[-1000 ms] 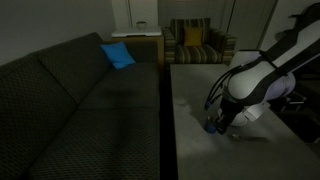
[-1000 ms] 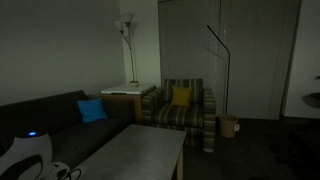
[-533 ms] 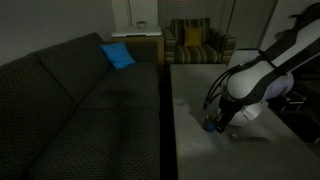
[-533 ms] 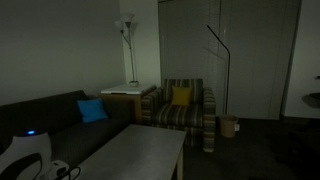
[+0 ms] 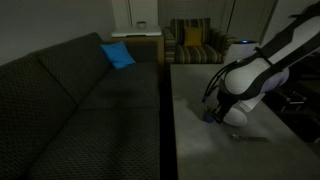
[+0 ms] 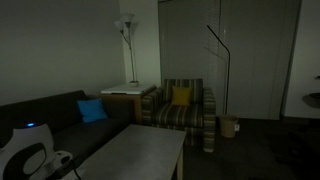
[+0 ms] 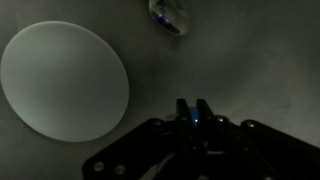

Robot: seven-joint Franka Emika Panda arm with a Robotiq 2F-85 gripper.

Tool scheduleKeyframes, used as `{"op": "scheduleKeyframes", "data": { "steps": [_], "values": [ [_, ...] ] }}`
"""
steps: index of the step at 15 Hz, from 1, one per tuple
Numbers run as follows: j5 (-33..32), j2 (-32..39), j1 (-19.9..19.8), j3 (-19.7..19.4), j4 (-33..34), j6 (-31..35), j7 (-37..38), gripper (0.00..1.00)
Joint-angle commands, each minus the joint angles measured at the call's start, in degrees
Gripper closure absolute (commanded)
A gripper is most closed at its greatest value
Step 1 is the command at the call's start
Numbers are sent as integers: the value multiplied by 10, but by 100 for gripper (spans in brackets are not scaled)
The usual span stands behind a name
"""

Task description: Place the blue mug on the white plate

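Observation:
In the wrist view the white plate lies on the dark table at the left, round and plain. My gripper has its two fingers drawn close together on a thin blue sliver, the blue mug; most of the mug is hidden by the fingers. The gripper is to the right of the plate, not over it. In an exterior view the gripper hangs a little above the grey table with a small blue spot at its tip. The plate can be made out there.
A small shiny object lies on the table near the gripper. A dark sofa with a bright-blue cushion runs along the table's side. A striped armchair stands at the far end. The room is dim.
The arm has risen and swung slightly towards the far end of the table, carrying the gripper and the blue object up off the surface. The sofa, cushion and chair are unchanged.

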Motion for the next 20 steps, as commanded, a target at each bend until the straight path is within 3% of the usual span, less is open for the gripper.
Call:
{"op": "scheduleKeyframes", "data": {
  "steps": [1,11,20],
  "values": [
    [-13,0,11,-27,18,-8,24,97],
    [-14,0,7,-98,46,-56,125,97],
    [-4,1,-25,-72,26,-37,126,97]
  ]
}}
